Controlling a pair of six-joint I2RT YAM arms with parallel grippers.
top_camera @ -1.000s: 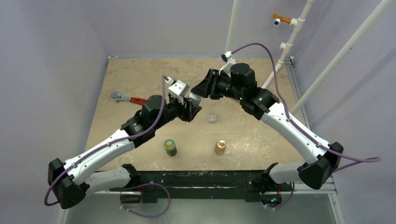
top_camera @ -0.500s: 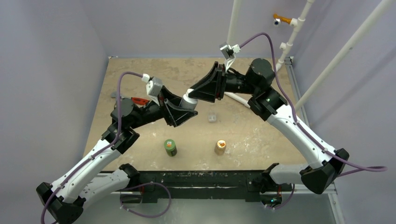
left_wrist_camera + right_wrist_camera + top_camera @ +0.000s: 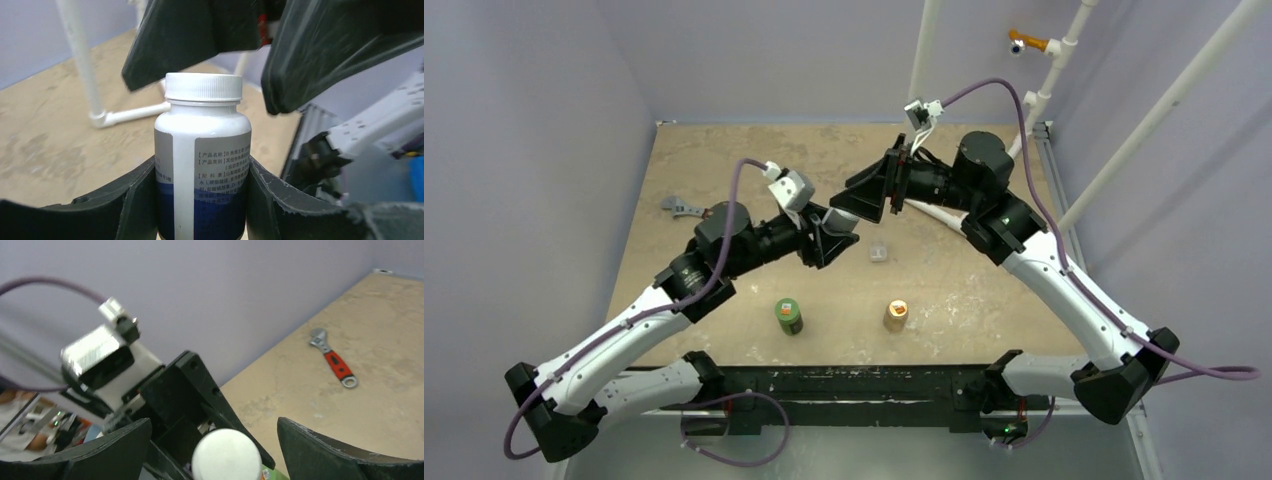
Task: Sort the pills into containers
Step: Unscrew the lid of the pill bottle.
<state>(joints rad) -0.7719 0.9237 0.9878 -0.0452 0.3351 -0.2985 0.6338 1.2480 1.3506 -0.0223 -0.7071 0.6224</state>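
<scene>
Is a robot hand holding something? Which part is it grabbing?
The left gripper holds the white-capped bottle by its body, below the cap. The right gripper is open on either side of the cap, gripping nothing.

The container (image 3: 878, 251) sits on the desk (image 3: 724, 150), behind the left bottle (image 3: 788, 315) and right bottle (image 3: 895, 315). A wrench (image 3: 679, 207) lies far left.

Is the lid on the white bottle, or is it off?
On. The white ribbed cap sits squarely on the neck of the bottle held in the left hand.
</scene>
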